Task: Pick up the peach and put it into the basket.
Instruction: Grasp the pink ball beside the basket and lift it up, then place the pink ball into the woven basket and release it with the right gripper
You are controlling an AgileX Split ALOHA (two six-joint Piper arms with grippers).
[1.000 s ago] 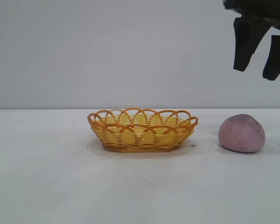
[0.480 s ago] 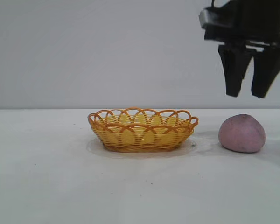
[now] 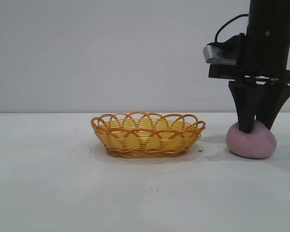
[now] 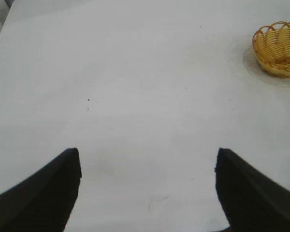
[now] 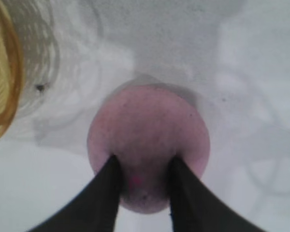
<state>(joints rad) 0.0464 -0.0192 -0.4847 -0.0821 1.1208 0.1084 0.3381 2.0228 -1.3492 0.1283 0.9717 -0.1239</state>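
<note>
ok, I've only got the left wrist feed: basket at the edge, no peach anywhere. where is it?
Observer: In the exterior view the peach sits on the table to the right of the basket, apart from it.
Operator: right arm?
Observer: The right gripper points straight down, its tips at the peach's top.
Operator: lifted?
Observer: No, the peach rests on the table.

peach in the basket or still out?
Out. The peach sits on the table right of the basket, with the right gripper on its top.
</note>
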